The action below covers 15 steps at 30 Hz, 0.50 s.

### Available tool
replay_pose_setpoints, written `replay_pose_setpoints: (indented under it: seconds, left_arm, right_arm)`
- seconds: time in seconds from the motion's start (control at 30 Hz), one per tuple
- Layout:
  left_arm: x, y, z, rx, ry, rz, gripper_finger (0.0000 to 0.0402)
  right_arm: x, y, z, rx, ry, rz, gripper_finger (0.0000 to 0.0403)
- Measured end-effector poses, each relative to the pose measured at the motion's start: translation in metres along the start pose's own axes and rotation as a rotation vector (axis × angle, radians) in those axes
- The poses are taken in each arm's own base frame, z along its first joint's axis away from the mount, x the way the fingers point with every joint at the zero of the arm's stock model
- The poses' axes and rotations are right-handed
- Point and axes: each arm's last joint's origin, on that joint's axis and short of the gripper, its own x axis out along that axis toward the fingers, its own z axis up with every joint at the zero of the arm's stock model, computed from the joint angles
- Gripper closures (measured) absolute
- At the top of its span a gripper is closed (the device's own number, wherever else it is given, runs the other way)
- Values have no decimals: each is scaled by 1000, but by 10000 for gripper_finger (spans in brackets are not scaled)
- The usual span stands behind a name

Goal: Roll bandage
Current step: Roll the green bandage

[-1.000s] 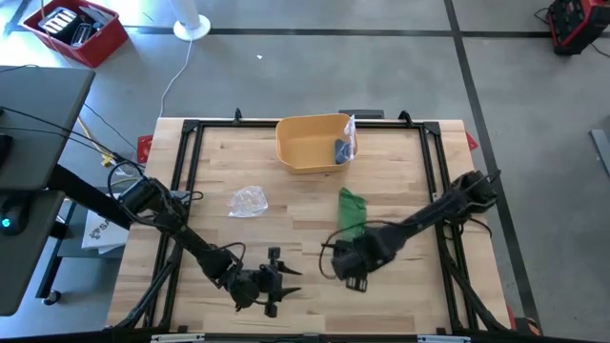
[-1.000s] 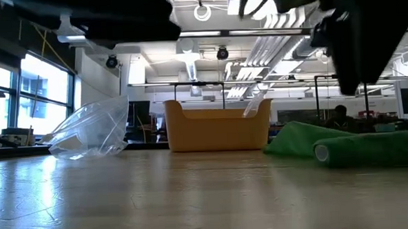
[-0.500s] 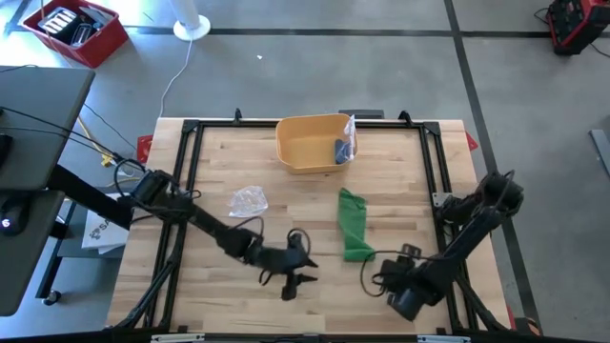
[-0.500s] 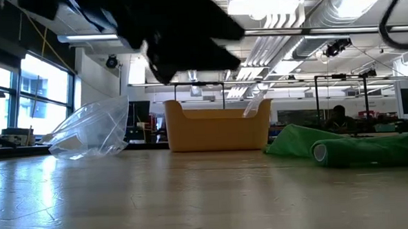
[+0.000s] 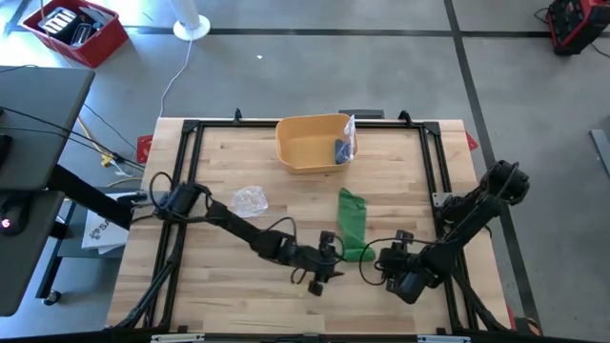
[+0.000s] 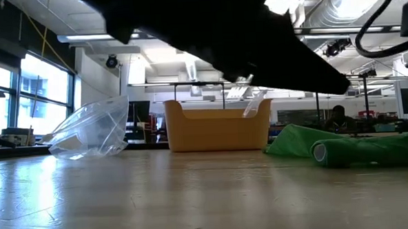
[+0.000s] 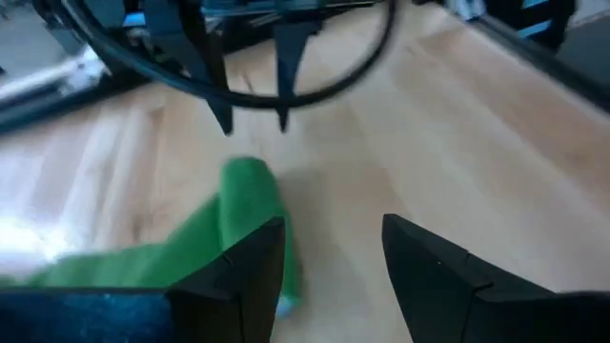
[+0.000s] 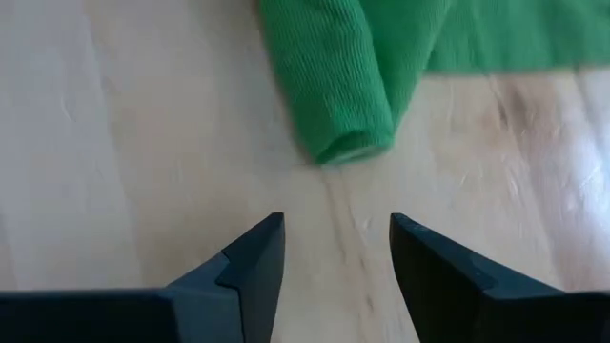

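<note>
The green bandage [image 5: 352, 219] lies on the wooden table as a strip running from far to near. Its near end is rolled up into a short roll [image 5: 358, 252], which also shows in the low view [image 6: 330, 152] and in the right wrist view [image 8: 338, 86]. My left gripper [image 5: 334, 260] stands open just left of the roll [image 7: 250, 195], touching nothing. My right gripper [image 5: 381, 259] stands open just right of the roll, its fingers slanting down, with bare table between them.
A yellow bin [image 5: 307, 145] stands at the far middle with a small bagged item at its right end. A crumpled clear plastic bag [image 5: 248, 200] lies left of the bandage. Black frame rails [image 5: 193, 181] run along the table's edges.
My left gripper has travelled toward the table's right edge, from the near left up to the bandage's rolled end. My right gripper drew away from the roll toward the near right corner, then came partway back beside it. The bandage has kept its place.
</note>
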Motion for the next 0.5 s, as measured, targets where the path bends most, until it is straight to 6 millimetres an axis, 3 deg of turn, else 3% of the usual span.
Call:
replay_pose_setpoints:
  seconds: [0.27,0.5]
  left_arm:
    - [33,23,-3,7,65,-43,209]
    - [43,31,-13,-12,120,-41,201]
  right_arm:
    - [-9,3,34,-131,18,64,207]
    - [7,-3,53,-218,-14,71,155]
